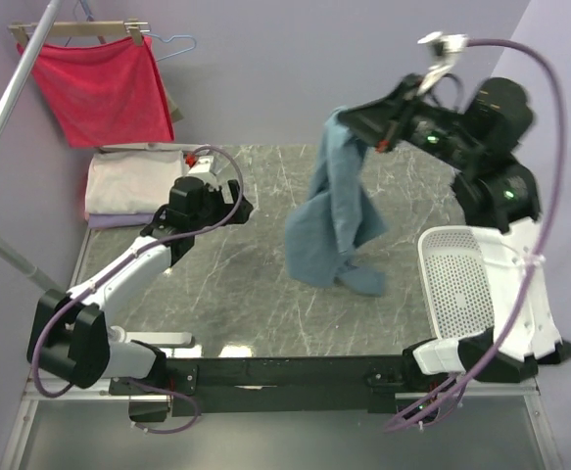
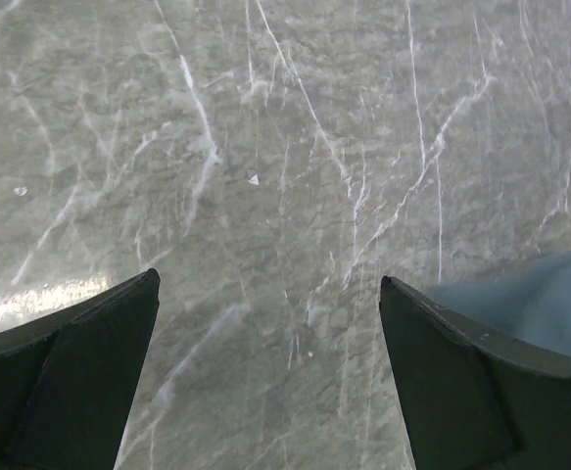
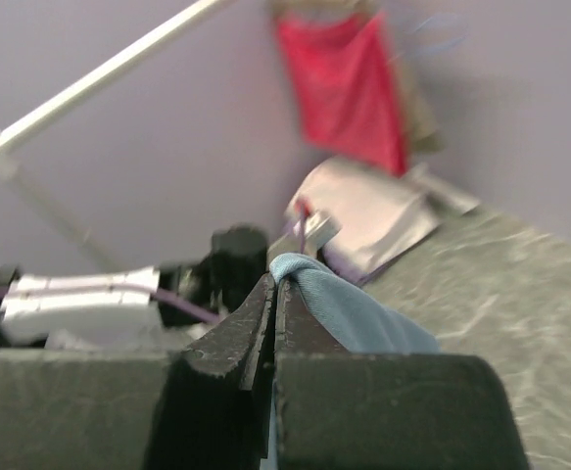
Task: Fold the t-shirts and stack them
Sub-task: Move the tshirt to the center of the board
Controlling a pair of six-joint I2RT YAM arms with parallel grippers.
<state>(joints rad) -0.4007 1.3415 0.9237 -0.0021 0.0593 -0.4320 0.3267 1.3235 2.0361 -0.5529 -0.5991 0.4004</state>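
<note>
Right end effector clamps teal t-shirt aloft; left end effector agape; basket nearby.

Left arm's stretched low up the frame's left side, left gripper gaping wide, while the right arm's raised at upper right, right gripper pinched on the teal t-shirt.

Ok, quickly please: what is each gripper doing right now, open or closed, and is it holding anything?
Left gripper: open, holding nothing.
Right gripper: closed on the blue t-shirt, which hangs from it.
</note>
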